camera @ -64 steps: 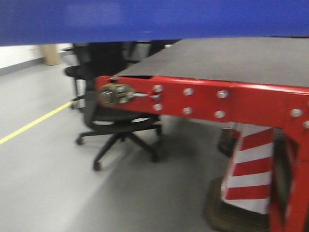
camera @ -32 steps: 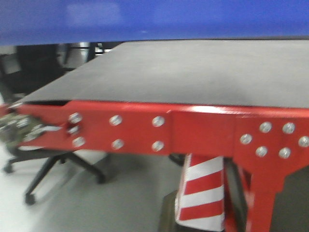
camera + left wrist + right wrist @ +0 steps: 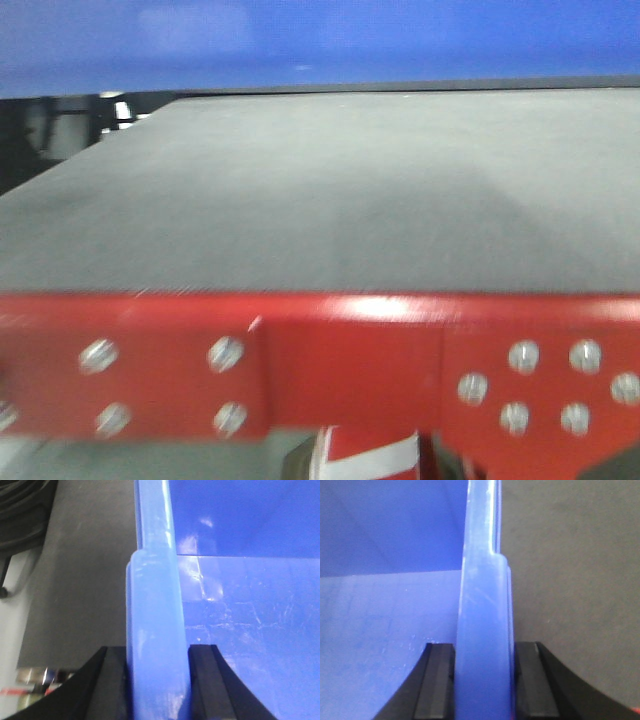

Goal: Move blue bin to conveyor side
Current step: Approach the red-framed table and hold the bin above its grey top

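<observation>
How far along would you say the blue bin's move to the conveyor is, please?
Done: the left gripper and right gripper are each shut on the rim of the blue bin, so it is picked up. In hand: the bin hangs over the conveyor belt, just beyond the red frame, blue filling the front view's top. Left: lowering it onto the belt and letting go; no contact shows yet.

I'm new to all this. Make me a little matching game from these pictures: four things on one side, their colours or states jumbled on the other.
Things:
1. blue bin
2. conveyor belt
3. bolted frame
4. left tool

Colours or states:
a. red
b. shut on the bin's rim
c. dark grey and flat
d. glossy, across the top of the front view

Pairs: 1-d, 2-c, 3-a, 4-b.
</observation>
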Controlling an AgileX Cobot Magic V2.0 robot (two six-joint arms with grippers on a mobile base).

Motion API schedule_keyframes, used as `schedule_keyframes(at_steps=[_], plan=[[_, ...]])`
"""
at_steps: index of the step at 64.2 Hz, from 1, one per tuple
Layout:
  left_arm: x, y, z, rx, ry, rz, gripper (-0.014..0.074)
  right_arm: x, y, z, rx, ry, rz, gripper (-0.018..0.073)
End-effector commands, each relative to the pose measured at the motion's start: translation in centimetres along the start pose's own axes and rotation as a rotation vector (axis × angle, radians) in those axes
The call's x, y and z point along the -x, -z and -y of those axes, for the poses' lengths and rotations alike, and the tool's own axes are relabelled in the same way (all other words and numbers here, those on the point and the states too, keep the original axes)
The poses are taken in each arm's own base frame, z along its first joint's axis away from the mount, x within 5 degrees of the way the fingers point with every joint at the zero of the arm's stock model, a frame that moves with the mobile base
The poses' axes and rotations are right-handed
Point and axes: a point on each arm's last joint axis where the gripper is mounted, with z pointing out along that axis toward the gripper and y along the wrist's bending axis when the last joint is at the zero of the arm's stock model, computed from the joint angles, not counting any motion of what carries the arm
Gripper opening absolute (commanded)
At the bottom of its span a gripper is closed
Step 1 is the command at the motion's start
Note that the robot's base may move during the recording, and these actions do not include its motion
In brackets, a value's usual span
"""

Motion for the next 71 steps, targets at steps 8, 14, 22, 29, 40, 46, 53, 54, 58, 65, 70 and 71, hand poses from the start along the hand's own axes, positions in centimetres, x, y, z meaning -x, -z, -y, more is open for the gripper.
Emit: schedule_keyframes(at_steps=[8, 14, 22, 29, 40, 46, 53, 54, 58, 65, 70, 71], plan=[[0.76, 1.14, -0.13, 0.004, -0.021, 0.113, -0.0018, 0.99, 1.23, 0.25, -0.023, 0.032, 0.137, -0.0079], [0.76, 1.14, -0.13, 0.004, -0.021, 0.113, -0.0018, 0.99, 1.23, 0.25, -0.023, 0.032, 0.137, -0.0079], [0.76, 1.14, -0.13, 0.004, -0.021, 0.113, -0.0018, 0.99, 1.23, 0.25, -0.023, 0.032, 0.137, -0.0079], [0.76, 1.14, -0.13, 0.004, -0.021, 0.113, -0.0018, 0.99, 1.23, 0.25, -0.023, 0.032, 0.137, -0.0079], [0.76, 1.14, -0.13, 0.004, -0.021, 0.113, -0.0018, 0.99, 1.23, 0.25, -0.023, 0.032, 0.137, -0.0079], [0.76, 1.14, -0.13, 0.004, -0.021, 0.113, -0.0018, 0.99, 1.23, 0.25, -0.023, 0.032, 0.137, -0.0079], [0.76, 1.14, -0.13, 0.004, -0.021, 0.113, -0.0018, 0.99, 1.23, 0.25, -0.023, 0.032, 0.137, -0.0079], [0.76, 1.14, -0.13, 0.004, -0.021, 0.113, -0.0018, 0.99, 1.23, 0.25, -0.023, 0.032, 0.137, -0.0079], [0.76, 1.14, -0.13, 0.004, -0.021, 0.113, -0.0018, 0.99, 1.23, 0.25, -0.023, 0.032, 0.137, -0.0079], [0.76, 1.14, -0.13, 0.004, -0.021, 0.113, -0.0018, 0.99, 1.23, 0.25, -0.023, 0.032, 0.137, -0.0079], [0.76, 1.14, -0.13, 0.004, -0.021, 0.113, -0.0018, 0.99, 1.23, 0.25, -0.023, 0.032, 0.137, -0.0079], [0.76, 1.14, -0.13, 0.004, -0.021, 0.113, -0.0018, 0.99, 1.23, 0.25, -0.023, 0.032, 0.137, -0.0079]])
